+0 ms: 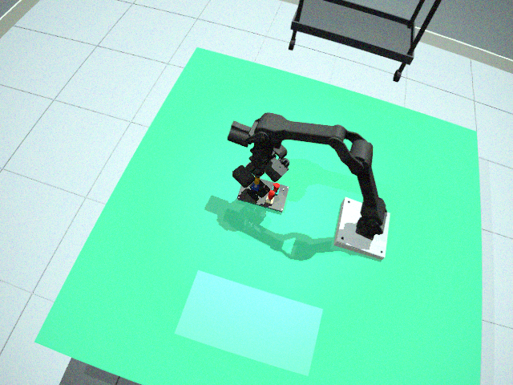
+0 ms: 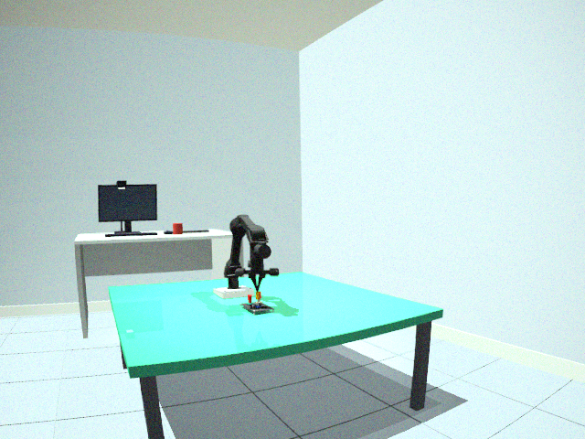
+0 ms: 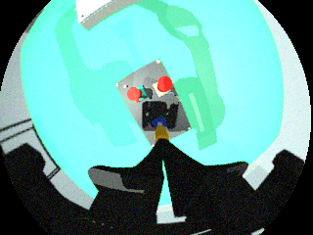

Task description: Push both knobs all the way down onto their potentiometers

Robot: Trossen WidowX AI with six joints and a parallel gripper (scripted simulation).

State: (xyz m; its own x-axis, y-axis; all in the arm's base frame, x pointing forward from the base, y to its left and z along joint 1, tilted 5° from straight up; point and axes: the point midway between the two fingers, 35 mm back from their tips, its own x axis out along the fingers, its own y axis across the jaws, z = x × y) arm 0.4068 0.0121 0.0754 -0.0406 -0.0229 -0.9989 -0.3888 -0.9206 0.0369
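My arm (image 1: 319,134) reaches from its white base plate (image 1: 347,225) at the right across the green surface (image 1: 165,215) and bends down over the circuit board (image 1: 279,203), which stands near the middle of that surface. My claw (image 1: 257,180) is closed with nothing between its fingers, its point directly above the board's left part, where a blue component (image 1: 254,187) lies; two red knobs (image 1: 274,191) stand on the board's right part. A paler rectangle (image 1: 248,321) marks the surface nearer the lower edge, and a dark cart (image 1: 360,30) stands on the tiled floor (image 1: 62,83) beyond the upper edge.
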